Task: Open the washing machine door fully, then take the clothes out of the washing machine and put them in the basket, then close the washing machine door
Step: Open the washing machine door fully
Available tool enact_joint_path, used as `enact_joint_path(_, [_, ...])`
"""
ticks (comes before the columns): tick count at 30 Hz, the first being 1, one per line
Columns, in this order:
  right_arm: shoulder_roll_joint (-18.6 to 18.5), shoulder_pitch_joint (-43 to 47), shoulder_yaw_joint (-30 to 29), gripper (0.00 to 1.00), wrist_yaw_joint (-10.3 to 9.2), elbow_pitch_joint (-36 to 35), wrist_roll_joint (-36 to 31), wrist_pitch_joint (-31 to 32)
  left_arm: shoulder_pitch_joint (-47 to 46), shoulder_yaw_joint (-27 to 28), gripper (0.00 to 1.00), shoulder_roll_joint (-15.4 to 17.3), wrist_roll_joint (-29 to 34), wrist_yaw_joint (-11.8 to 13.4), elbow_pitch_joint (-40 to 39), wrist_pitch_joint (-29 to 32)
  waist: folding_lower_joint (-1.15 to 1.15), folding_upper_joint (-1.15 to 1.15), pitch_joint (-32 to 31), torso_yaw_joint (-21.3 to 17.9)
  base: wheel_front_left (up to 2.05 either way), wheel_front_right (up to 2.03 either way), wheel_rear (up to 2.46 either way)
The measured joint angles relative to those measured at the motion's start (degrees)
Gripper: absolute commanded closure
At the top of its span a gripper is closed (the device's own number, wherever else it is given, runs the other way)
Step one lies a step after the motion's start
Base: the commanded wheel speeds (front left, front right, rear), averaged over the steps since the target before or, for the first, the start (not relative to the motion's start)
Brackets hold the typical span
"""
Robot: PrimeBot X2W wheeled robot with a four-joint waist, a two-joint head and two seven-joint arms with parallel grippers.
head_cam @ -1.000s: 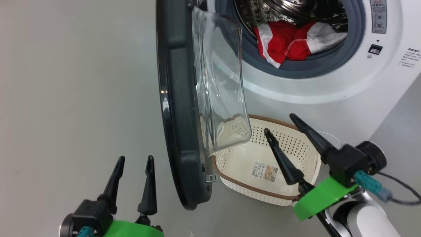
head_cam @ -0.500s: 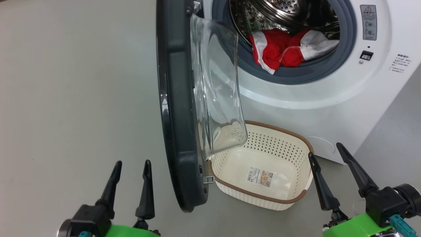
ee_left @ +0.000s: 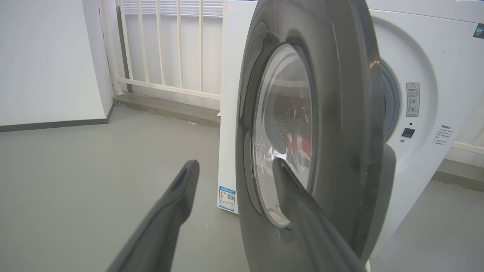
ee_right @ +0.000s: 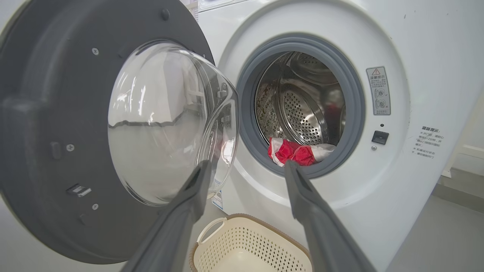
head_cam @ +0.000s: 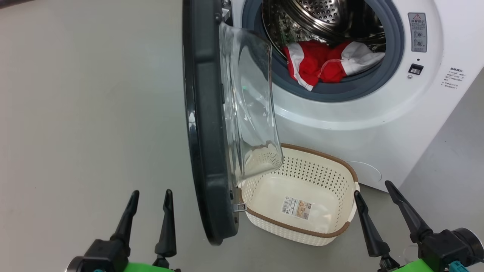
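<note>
The air above the floor beside the basket (head_cam: 321, 153) now hosts the withdrawn right pincer (head_cam: 371, 188).

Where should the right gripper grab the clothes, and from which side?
Best bet: pinch the clothes at the red-and-white fold hanging over the grey gasket; it's bunched and nearest. Come from the front with the right gripper: the washing machine door stands open on the left.
</note>
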Motion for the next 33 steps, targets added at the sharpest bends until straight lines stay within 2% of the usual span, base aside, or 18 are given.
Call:
enact_joint_path(4, [0.1, 0.0, 0.4, 0.00, 0.00, -0.1, 0.0, 0.0, 0.0, 0.0, 0.00, 0.0, 0.0, 0.2, 0.0, 0.0, 0.00, 0.00, 0.0, -0.2, 0.00, 0.00, 0.00])
enact_joint_path(5, [0.1, 0.0, 0.4, 0.00, 0.00, -0.1, 0.0, 0.0, 0.0, 0.0, 0.05, 0.0, 0.0, 0.2, 0.1, 0.0, 0.00, 0.00, 0.1, -0.2, 0.00, 0.00, 0.00])
enact_joint_path(6, [0.1, 0.0, 0.5, 0.00, 0.00, -0.1, 0.1, 0.0, 0.0, 0.0, 0.67, 0.1, 0.0, 0.3, 0.1, 0.0, 0.00, 0.00, 0.1, -0.3, 0.00, 0.00, 0.00])
enact_joint_path(7, [0.1, 0.0, 0.6, 0.00, 0.00, -0.1, 0.2, 0.0, 0.0, 0.0, 1.00, 0.1, 0.0, 0.3, 0.0, 0.0, 0.00, 0.00, 0.1, -0.4, 0.00, 0.00, 0.00])
enact_joint_path(14, [0.1, 0.0, 0.9, 0.00, 0.00, 0.0, 0.4, 0.1, -0.1, 0.8, 1.00, 1.0, 0.8, 1.5, -3.2, -1.5, 0.00, 0.00, 0.3, -0.9, 0.00, 0.00, 0.00])
enact_joint_path(19, [0.1, 0.0, 0.9, 0.00, 0.00, 0.3, 0.8, 0.1, -1.3, 0.7, 1.00, 2.2, 3.2, 1.3, -12.1, -3.0, 0.00, 0.00, 0.3, -1.3, 0.00, 0.00, 0.00])
enact_joint_path(23, [0.1, 0.0, 1.0, 0.00, 0.00, 0.4, 1.4, 0.1, -2.8, -0.7, 1.00, 2.2, 4.6, -0.2, -16.4, -3.4, 0.00, 0.00, 0.4, -1.5, 0.00, 0.00, 0.00])
enact_joint_path(24, [0.1, 0.0, 1.0, 0.00, 0.00, 0.5, 1.6, 0.1, -3.6, -2.5, 1.00, 2.4, 5.2, -2.0, -18.7, -3.5, 0.00, 0.00, 0.5, -1.6, 0.00, 0.00, 0.00])
enact_joint_path(25, [0.1, 0.0, 1.0, 0.00, 0.00, 0.5, 1.6, 0.1, -3.6, -2.5, 1.00, 2.4, 5.2, -2.0, -18.7, -3.5, 0.00, 0.00, 0.5, -1.6, 0.00, 0.00, 0.00])
enact_joint_path(33, [0.1, -0.1, 1.0, 0.00, 0.00, 0.9, 1.6, 0.1, -5.1, -9.3, 1.00, 2.7, 6.2, -6.6, -18.2, -2.3, 0.00, 0.00, 1.0, -2.3, 0.00, 0.00, 0.00])
